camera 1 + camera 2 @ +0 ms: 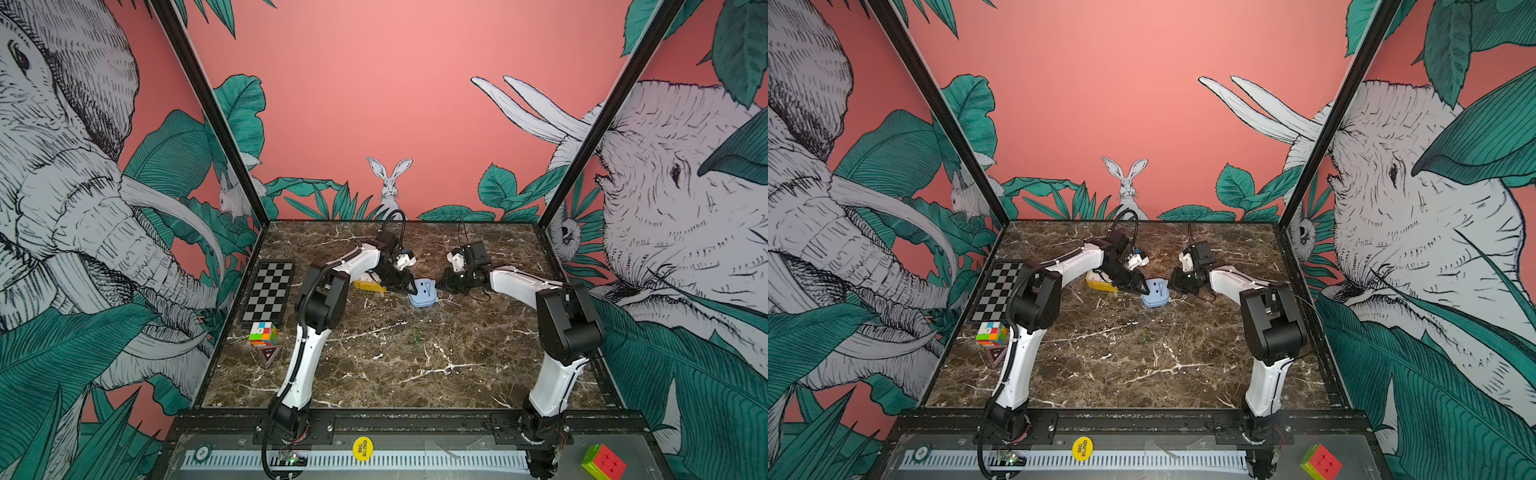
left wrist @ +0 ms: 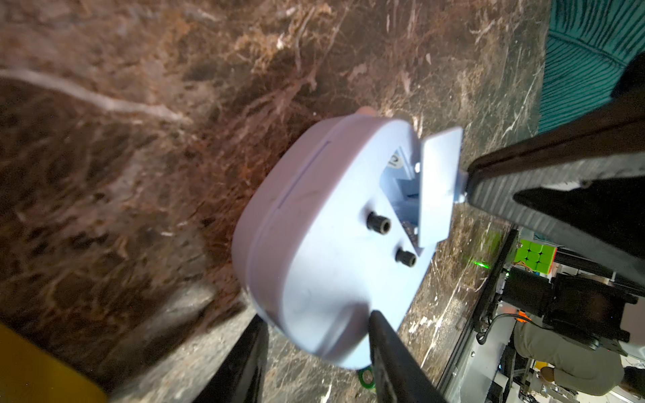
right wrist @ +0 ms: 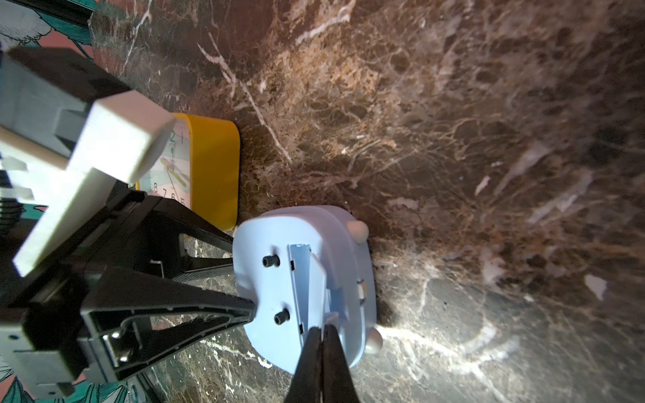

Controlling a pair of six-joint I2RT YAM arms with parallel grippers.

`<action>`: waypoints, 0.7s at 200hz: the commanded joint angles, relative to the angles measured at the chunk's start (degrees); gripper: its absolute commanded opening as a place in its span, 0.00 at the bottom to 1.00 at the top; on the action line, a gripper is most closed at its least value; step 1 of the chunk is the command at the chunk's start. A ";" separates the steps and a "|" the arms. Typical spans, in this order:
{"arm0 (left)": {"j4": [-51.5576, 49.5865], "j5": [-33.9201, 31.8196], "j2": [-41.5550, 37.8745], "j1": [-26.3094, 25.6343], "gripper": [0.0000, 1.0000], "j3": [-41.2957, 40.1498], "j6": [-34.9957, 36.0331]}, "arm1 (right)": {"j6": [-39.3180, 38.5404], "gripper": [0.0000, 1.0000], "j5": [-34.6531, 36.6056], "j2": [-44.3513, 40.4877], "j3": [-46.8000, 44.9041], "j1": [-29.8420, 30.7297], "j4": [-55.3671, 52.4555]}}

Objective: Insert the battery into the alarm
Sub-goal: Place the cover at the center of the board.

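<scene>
Both arms reach toward the far middle. Left end effector (image 1: 406, 289) grips, jaws partly apart; right end effector (image 1: 439, 286) is closed tight.

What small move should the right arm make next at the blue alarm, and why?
Probably lift the battery cover further until it comes free. The right gripper, shut, seems to pinch the cover's corner, and the cover stands only partly raised over the compartment. The left gripper holds the blue alarm face down on the table, so it should stay put.
</scene>
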 commanded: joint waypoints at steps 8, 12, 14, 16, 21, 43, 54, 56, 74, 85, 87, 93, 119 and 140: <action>-3.16 -3.51 2.28 -0.66 0.47 -0.19 1.67 | -0.34 0.00 0.18 -2.32 -0.13 -0.69 1.64; -3.16 -3.52 2.28 -0.67 0.47 -0.18 1.69 | -0.25 0.00 0.21 -2.39 -0.29 -0.81 1.77; -3.14 -3.52 2.25 -0.67 0.47 -0.20 1.70 | -0.19 0.00 0.23 -2.45 -0.36 -0.87 1.83; -3.15 -3.52 2.22 -0.63 0.47 -0.20 1.66 | -0.11 0.00 0.29 -2.49 -0.42 -0.96 1.86; -3.16 -3.52 2.14 -0.66 0.47 -0.15 1.66 | -0.03 0.00 0.40 -2.58 -0.54 -1.13 2.00; -3.16 -3.52 2.25 -0.67 0.47 -0.23 1.73 | 0.60 0.00 0.28 -3.19 -1.65 -2.10 2.90; -3.16 -3.52 2.29 -0.61 0.47 -0.06 1.77 | 0.94 0.00 -0.11 -3.51 -2.33 -2.70 3.62; -3.16 -3.56 2.30 -0.66 0.47 -0.06 1.74 | 1.05 0.00 -0.15 -3.55 -2.49 -2.75 3.83; -3.24 -3.52 2.27 -0.66 0.47 -0.07 1.73 | 1.27 0.00 -1.10 -3.58 -3.02 -3.70 4.73; -3.25 -3.52 2.27 -0.67 0.47 -0.07 1.73 | 0.99 0.00 -1.65 -3.39 -3.08 -4.23 4.76; -3.25 -3.52 2.23 -0.67 0.47 -0.11 1.73 | 0.98 0.00 -1.81 -3.45 -3.14 -4.34 4.79; -3.18 -3.51 2.23 -0.67 0.47 -0.08 1.82 | 0.83 0.00 -2.27 -3.26 -3.23 -4.68 5.00; -3.25 -3.52 2.28 -0.67 0.47 0.03 1.88 | -0.17 0.00 -3.44 -2.30 -4.21 -6.21 5.09; -3.21 -3.52 2.39 -0.63 0.47 0.29 1.90 | -1.52 0.00 -3.80 -0.69 -4.78 -7.16 4.20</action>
